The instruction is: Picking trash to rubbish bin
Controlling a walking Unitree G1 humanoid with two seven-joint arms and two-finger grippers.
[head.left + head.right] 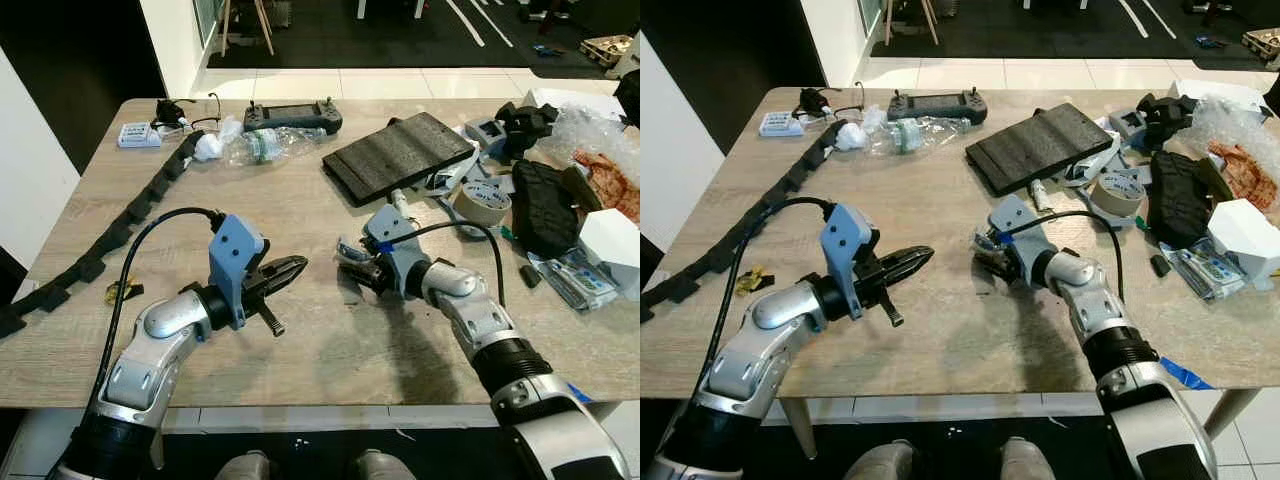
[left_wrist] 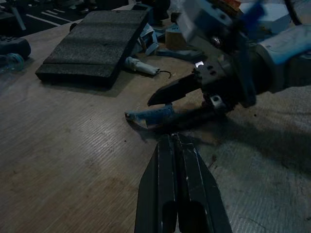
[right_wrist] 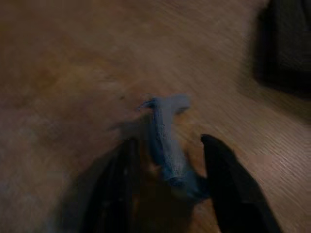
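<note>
A small blue scrap of trash (image 3: 165,136) lies flat on the wooden table (image 1: 300,210). My right gripper (image 1: 348,262) is lowered over it and open, one black finger on each side of the scrap with gaps between. In the left wrist view the same blue scrap (image 2: 148,115) shows just under the right gripper's fingers (image 2: 170,92). My left gripper (image 1: 298,266) hovers a little above the table to the left, shut on nothing and pointing at the scrap.
Beyond the grippers lies a black foam pad (image 1: 398,155). A tape roll (image 1: 482,200), a black pouch (image 1: 545,205) and a white box (image 1: 612,238) crowd the right side. A plastic bottle (image 1: 262,146), a controller (image 1: 292,117) and a black segmented strip (image 1: 120,225) sit at the back left.
</note>
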